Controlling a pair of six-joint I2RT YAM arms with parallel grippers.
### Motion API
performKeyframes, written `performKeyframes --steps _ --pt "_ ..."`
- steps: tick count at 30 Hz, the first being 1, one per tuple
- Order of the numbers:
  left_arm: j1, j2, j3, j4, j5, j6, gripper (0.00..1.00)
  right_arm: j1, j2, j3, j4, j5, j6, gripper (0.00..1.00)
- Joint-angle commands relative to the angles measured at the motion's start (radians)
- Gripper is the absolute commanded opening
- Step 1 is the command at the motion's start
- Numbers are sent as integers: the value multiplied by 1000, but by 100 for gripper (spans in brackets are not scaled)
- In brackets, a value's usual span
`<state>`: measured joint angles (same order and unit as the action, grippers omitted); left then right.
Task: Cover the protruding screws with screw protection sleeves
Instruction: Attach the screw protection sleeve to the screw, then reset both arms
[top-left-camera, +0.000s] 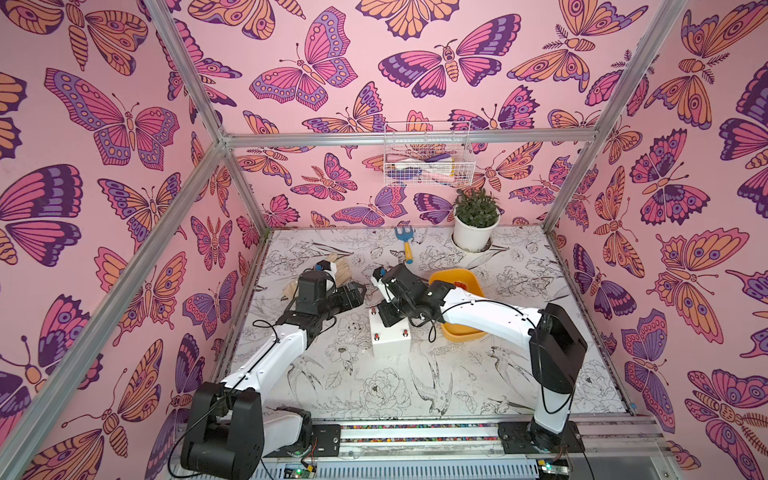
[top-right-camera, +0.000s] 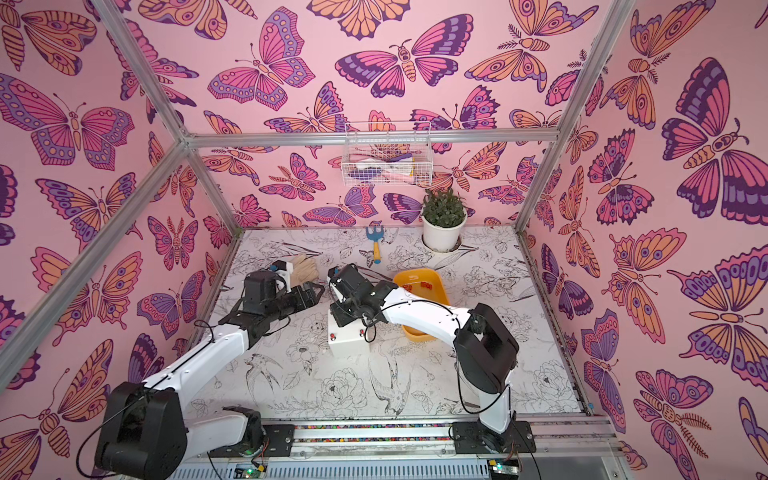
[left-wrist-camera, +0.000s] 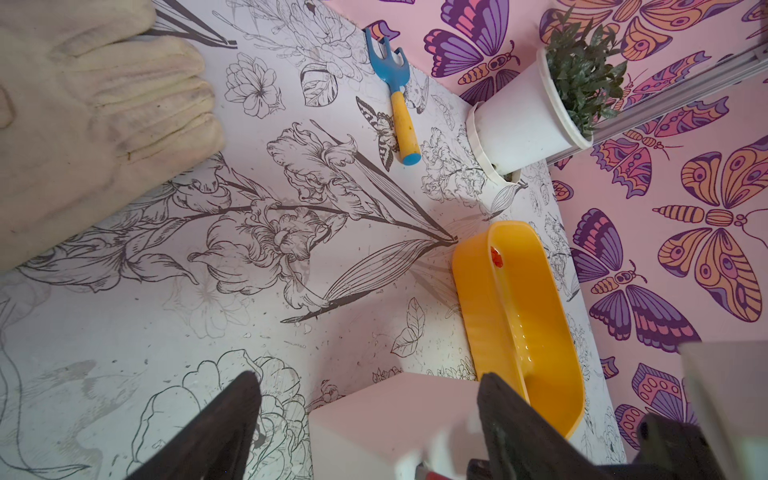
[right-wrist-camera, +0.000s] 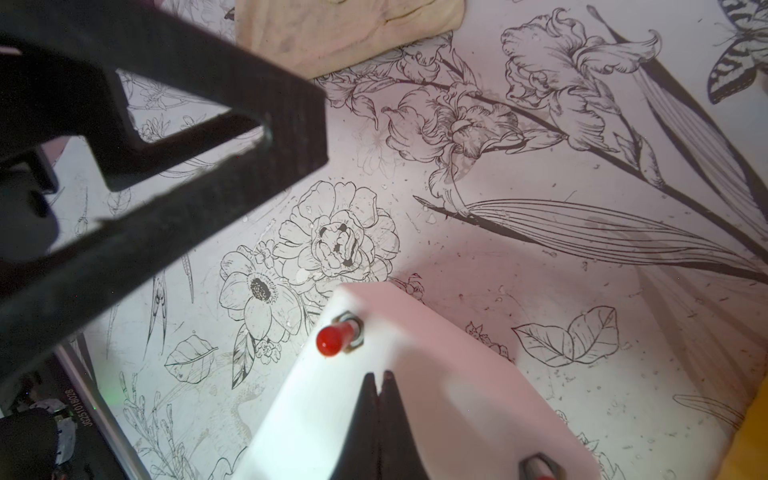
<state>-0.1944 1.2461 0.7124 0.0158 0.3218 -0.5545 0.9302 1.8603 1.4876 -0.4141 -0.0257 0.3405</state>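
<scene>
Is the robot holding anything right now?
Nothing. The left gripper is open and empty; the right gripper is shut over the white box, nothing showing in it.

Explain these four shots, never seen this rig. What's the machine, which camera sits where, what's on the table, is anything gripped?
It is a robot with a left arm and a right arm, mounted on a rail at the front of the table. Each arm ends in a two-fingered claw. Two pictures look down from overhead and are nearly identical. The other two come from a camera on each wrist.

On the table:
- a white box with red sleeves capping three corners, the fourth hidden by the right arm
- a yellow tray with spare sleeves
- a glove, a blue hand fork and a potted plant

The left claw is open and empty, near the box. The right claw is shut over the box top, and nothing shows between its fingers.
</scene>
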Motion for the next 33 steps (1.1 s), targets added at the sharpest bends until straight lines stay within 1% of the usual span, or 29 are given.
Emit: performKeyframes --steps 1,8,12,18,21,25,29,30,32,33 --pt "8 14 16 19 -28 26 85 -15 -87 -9 19 48 2 6" --pt "8 16 9 20 -81 45 88 -45 -198 -115 86 114 12 9" --pt "8 16 5 20 -116 60 89 -76 -275 -187 105 129 17 10" --pt "9 -7 -20 29 -204 96 95 -131 -394 -321 130 178 31 19" --pt "9 -26 -30 29 -246 122 98 -166 -452 -397 148 201 44 26" --pt "9 -43 -48 35 -328 149 99 -234 -531 -479 154 227 57 42" --pt "9 -80 -78 47 -452 184 100 -308 -613 -554 167 235 62 58" --pt "9 -88 -85 49 -478 194 100 -322 -628 -568 167 240 63 67" --pt "10 -109 -108 68 -532 229 100 -355 -656 -593 164 249 63 98" --pt "10 -117 -124 87 -554 246 100 -368 -666 -603 164 251 63 99"
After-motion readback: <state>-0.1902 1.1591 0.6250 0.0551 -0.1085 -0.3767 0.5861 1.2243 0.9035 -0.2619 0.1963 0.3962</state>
